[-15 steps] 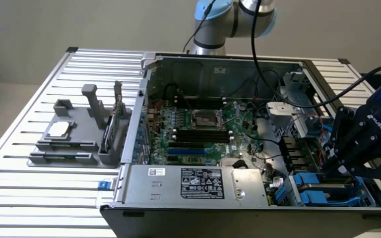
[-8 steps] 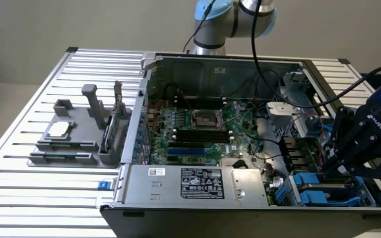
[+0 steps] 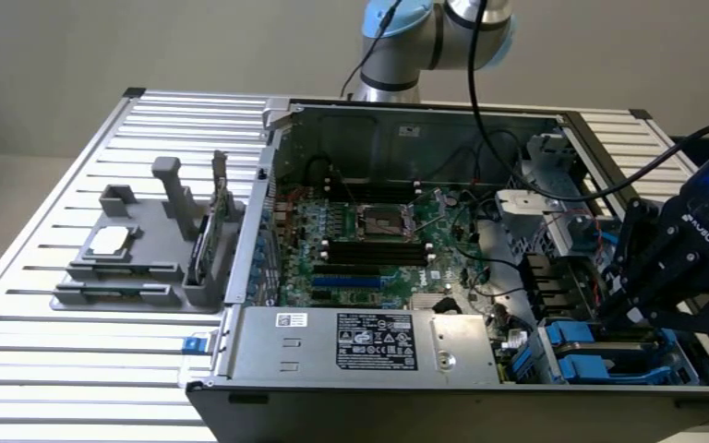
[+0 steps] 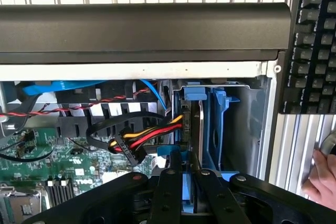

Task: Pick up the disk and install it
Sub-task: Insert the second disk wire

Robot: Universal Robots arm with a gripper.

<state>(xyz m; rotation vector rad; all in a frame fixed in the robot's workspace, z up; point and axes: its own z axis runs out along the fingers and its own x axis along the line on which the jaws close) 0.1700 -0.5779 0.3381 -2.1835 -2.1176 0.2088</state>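
**Disk in the jaws, seating in the drive bay in hand**

Gripper [image 4: 184, 170] clamped narrow on the near edge of the disk [image 4: 201, 125], fingers [image 4: 167, 184] pressed to either side of the blue carrier. Stands low inside the computer case [image 3: 330, 392], at the corner on the exterior view's right, nearest that camera. Disk on edge, upright, partly down between the blue guides of the drive bay [image 4: 247, 124]; depth of seating not readable.

Just beside the bay: cable bundle [image 4: 142, 137] of red, yellow and black wires with its black plug, close to the disk but apart from it. Further out: motherboard [image 3: 367, 240]. Outside the case wall: keyboard [image 4: 315, 40] and a person's hand [image 4: 321, 182] on the table.

Judged as the install step, pick-up done. Seating calls for a straight push along the guides, no tilt, and clearance from the plug.
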